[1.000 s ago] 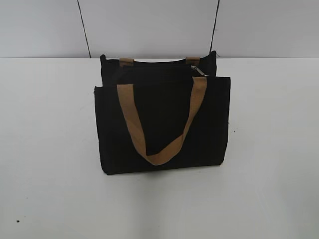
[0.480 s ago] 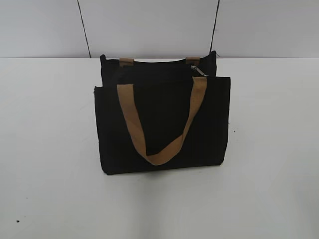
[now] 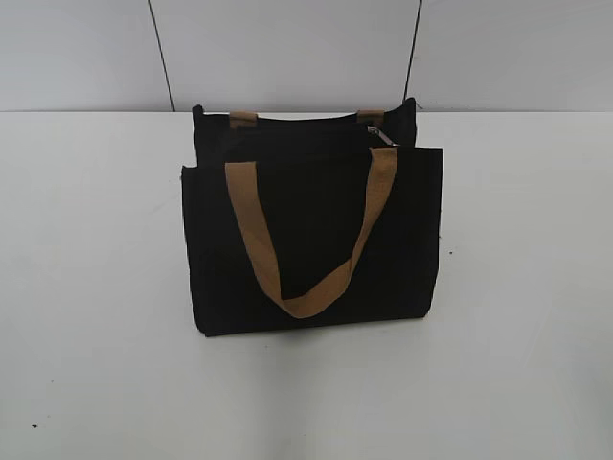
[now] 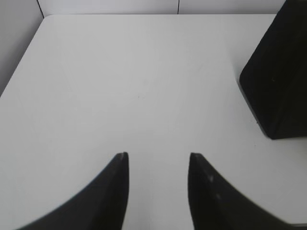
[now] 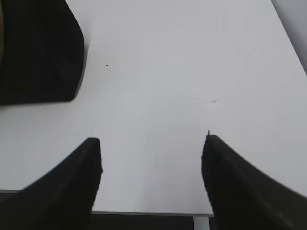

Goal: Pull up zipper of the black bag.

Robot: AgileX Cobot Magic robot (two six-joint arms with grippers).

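Observation:
The black bag (image 3: 311, 240) stands upright in the middle of the white table, its tan front handle (image 3: 306, 230) hanging down over the front panel. The zipper pull (image 3: 386, 140) shows as a small silver glint at the top right of the bag's opening. Neither gripper shows in the exterior view. In the left wrist view my left gripper (image 4: 157, 155) is open and empty over bare table, with the bag's corner (image 4: 278, 76) to its right. In the right wrist view my right gripper (image 5: 152, 140) is open and empty near the table's front edge, with the bag (image 5: 38, 52) at upper left.
The white table (image 3: 517, 287) spreads around the bag on all sides. A grey panelled wall (image 3: 287, 48) stands behind it. The table's near edge (image 5: 144, 212) shows under my right gripper. A small dark speck (image 3: 34, 425) lies at front left.

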